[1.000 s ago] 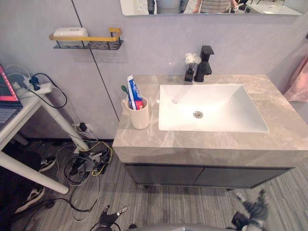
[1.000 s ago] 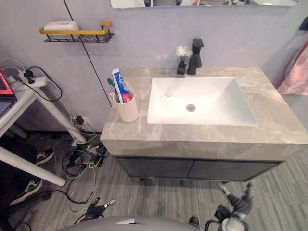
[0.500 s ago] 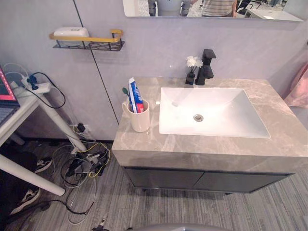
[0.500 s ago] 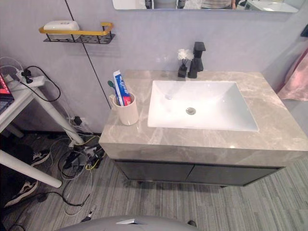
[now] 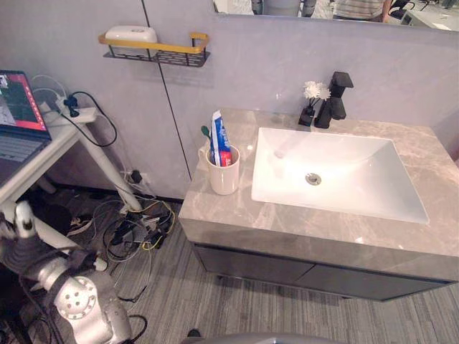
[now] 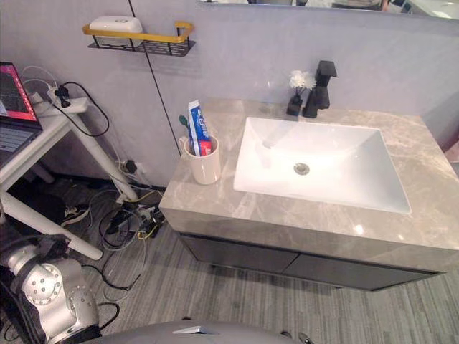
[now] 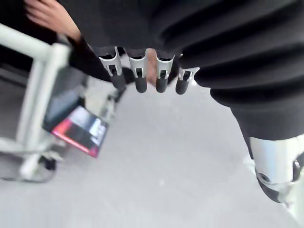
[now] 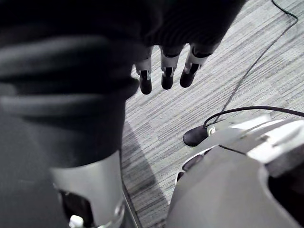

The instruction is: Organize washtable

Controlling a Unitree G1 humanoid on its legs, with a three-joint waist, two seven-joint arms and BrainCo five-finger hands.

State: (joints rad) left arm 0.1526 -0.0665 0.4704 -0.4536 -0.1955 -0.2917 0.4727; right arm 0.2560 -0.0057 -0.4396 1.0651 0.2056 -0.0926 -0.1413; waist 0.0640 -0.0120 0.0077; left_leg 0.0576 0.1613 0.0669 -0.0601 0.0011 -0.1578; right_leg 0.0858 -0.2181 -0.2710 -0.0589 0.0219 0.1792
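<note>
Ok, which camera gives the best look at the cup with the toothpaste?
The left eye view: the cup stands whole near the middle, toothpaste upright inside. The right eye view shows it equally whole, nearer its left side. Wrist views point elsewhere.

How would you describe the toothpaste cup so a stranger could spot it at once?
Find the grey marble washtable with its white sink. On the counter left of the sink stands a cream cup. It alone holds a blue-and-white toothpaste tube and a green toothbrush.
</note>
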